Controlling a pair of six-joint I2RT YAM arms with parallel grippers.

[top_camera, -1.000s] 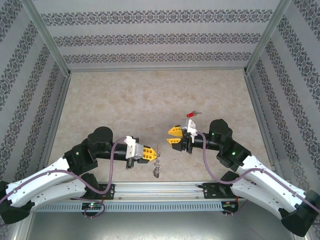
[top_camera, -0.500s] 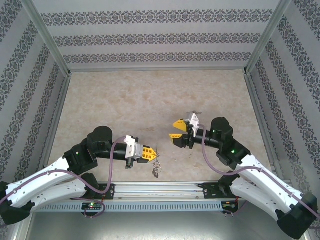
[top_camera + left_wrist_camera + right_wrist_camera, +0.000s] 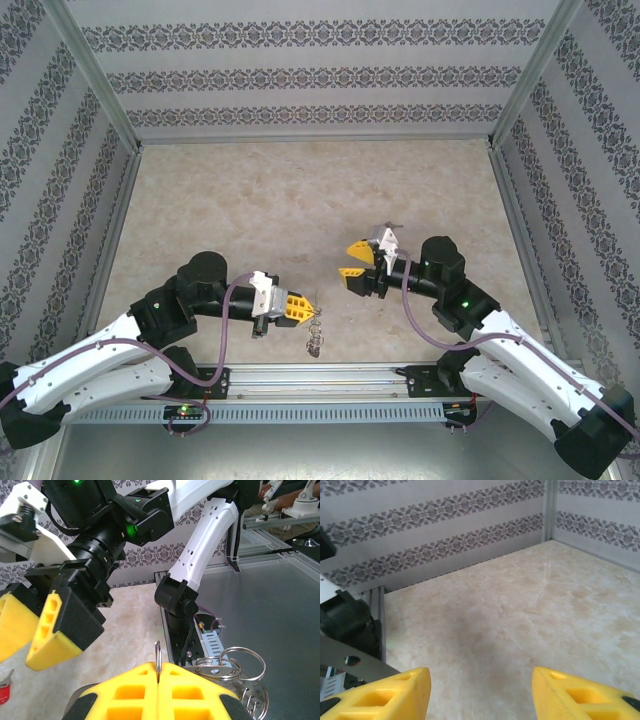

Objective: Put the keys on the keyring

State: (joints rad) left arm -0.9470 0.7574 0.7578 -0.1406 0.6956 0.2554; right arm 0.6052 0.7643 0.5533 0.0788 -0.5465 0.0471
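**A:** Surroundings first?

**B:** A beige, marble-look table is boxed in by grey walls with bands of dark ornament. Aluminium posts stand at the corners, and a slotted rail runs along the near edge at 6 o'clock.

**A:** Any markings?

**B:** Two green lamps are lit on the right arm, and I can read no lettering from here.

**A:** Left gripper?

**B:** The left gripper sits just toward 6 o'clock from the table's centre. Its yellow fingers are pressed together on the keyring. In the left wrist view the thin wire stands upright in the seam. The small rings hang off at 3 o'clock, above the rail.

**A:** Right gripper?

**B:** The right gripper faces it from 3 o'clock, near but not touching. Its jaws are apart, and bare table shows between them in its own wrist view.

**A:** The key?

**B:** A sliver of the red key lies on the table at 8 o'clock in the left wrist view, below the right gripper's fingers. Its grey blade is in frame there.

**A:** Room to move?

**B:** There is open surface from both grippers out to the far wall at 12 o'clock. It is tight toward the rail.
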